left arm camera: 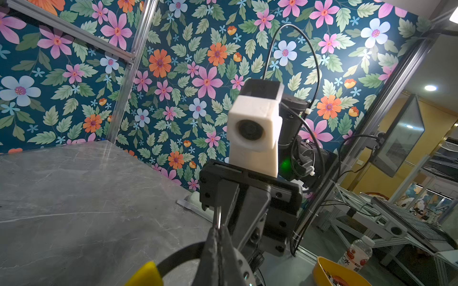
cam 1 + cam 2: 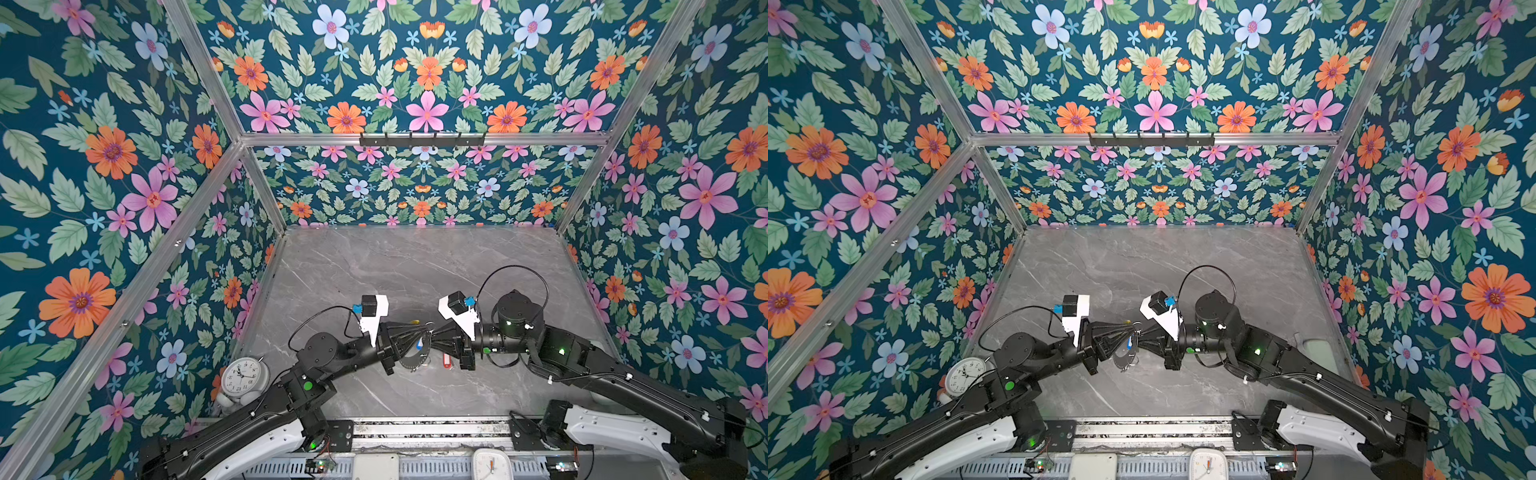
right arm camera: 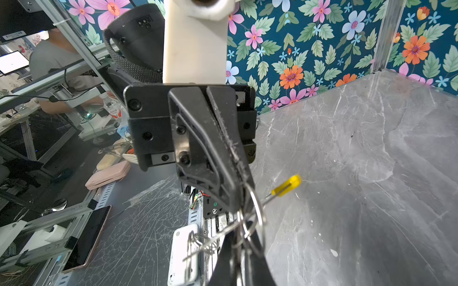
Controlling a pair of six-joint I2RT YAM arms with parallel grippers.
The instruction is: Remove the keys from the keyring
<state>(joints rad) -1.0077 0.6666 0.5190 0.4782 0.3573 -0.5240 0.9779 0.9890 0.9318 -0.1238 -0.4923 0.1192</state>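
Note:
Both grippers meet tip to tip above the near middle of the marble table (image 2: 415, 266). My left gripper (image 2: 424, 332) (image 1: 219, 231) is shut on the keyring (image 1: 183, 251), a dark hoop whose yellow sleeve (image 2: 414, 321) (image 3: 287, 184) sticks out behind. My right gripper (image 2: 435, 332) (image 3: 241, 239) is shut on a small silver ring (image 1: 219, 218) in the bunch of rings (image 3: 255, 213). A silver key (image 3: 210, 237) dangles from that bunch. A blue tag (image 2: 419, 344) (image 2: 1129, 341) hangs under the tips. A red tag (image 2: 448, 360) lies on the table below the right gripper.
A white alarm clock (image 2: 242, 376) stands at the near left corner. A second white clock (image 2: 490, 463) and a white box (image 2: 376, 465) sit on the front rail. A grey pad (image 2: 1318, 351) lies by the right wall. Floral walls close three sides.

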